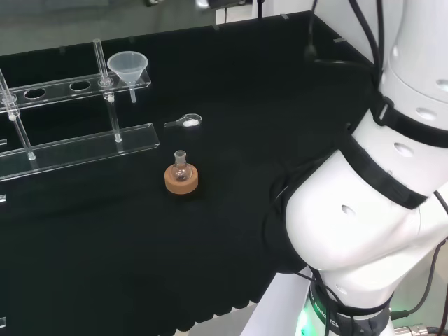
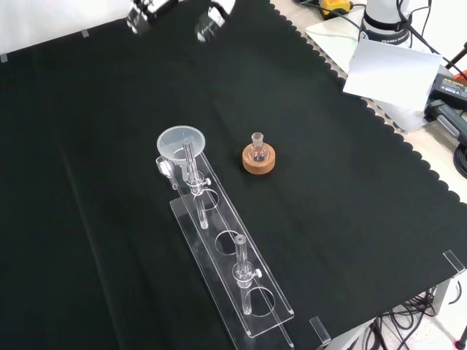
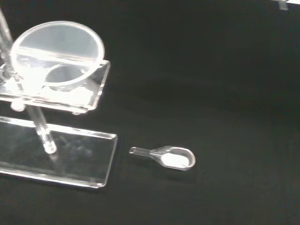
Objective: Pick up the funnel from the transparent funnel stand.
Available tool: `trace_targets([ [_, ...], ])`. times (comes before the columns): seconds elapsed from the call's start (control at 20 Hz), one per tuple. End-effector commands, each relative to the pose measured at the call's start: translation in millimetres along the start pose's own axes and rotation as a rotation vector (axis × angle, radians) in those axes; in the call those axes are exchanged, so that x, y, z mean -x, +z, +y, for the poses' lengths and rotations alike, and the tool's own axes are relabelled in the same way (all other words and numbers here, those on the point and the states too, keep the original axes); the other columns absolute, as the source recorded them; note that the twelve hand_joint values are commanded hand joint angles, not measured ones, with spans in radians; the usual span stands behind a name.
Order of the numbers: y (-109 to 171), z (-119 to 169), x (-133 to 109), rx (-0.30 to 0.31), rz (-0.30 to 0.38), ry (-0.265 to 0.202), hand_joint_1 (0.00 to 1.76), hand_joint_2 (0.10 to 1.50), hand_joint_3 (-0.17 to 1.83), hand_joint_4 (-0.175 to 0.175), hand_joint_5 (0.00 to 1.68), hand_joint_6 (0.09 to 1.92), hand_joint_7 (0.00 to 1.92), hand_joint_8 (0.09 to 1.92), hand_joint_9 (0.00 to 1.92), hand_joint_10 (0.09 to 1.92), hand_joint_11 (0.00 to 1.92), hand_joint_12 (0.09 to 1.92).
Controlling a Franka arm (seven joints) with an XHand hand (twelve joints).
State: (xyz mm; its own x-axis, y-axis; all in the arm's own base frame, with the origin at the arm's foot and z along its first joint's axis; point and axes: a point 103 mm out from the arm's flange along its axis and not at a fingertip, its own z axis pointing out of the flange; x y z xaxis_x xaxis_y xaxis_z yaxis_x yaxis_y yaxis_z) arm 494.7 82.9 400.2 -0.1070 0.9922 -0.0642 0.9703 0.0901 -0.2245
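Your funnel (image 1: 129,68) sits in the end hole of the stand (image 1: 77,89), its cone resting on the upper shelf and its stem hanging down toward the base plate. In the front view the hand (image 2: 149,14) shows at the top edge, well apart from the stand; the fingers are apart.

To do this step well, bring the hand down over the funnel's rim rather than from the side, where the stand's upright rod (image 2: 191,164) just beside the cone would block the fingers. Take the cone by its rim or outer wall and lift straight up until the stem clears the hole; tilting early would likely catch the stem and drag the stand.

The funnel is clear, thin-walled plastic or glass, a smooth wide cone on a narrow tube, so it is likely slippery and light. The stand is clear acrylic: two flat plates joined by thin rods, the upper one pierced with round holes. Near the stand's funnel end lies a small clear scoop (image 3: 166,156) holding something white. Farther out from the stand, a little flask (image 1: 180,164) stands on a cork ring (image 1: 181,179). The worktop (image 1: 231,105) is covered in matte black cloth.
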Motion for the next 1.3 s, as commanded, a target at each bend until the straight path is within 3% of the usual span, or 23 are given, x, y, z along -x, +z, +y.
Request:
trace_targets([
  [0.05,21,13,-30,-0.060,-0.043,-0.040,0.21,1.02,0.29,0.017,0.19,0.09,0.03,0.33,0.06,0.64,0.00,1.35],
  [0.65,57,45,-61,-0.218,-0.038,-0.070,0.46,0.85,0.23,0.022,0.21,0.09,0.00,0.49,0.11,0.71,0.01,1.44],
  [1.0,70,58,-72,-0.270,-0.047,-0.081,0.58,0.76,0.21,0.039,0.11,0.09,0.00,0.30,0.02,0.80,0.07,1.52],
  [1.3,72,67,-78,-0.278,-0.068,-0.081,0.62,0.72,0.22,0.043,0.03,0.09,0.00,0.13,0.00,0.74,0.12,1.54],
])
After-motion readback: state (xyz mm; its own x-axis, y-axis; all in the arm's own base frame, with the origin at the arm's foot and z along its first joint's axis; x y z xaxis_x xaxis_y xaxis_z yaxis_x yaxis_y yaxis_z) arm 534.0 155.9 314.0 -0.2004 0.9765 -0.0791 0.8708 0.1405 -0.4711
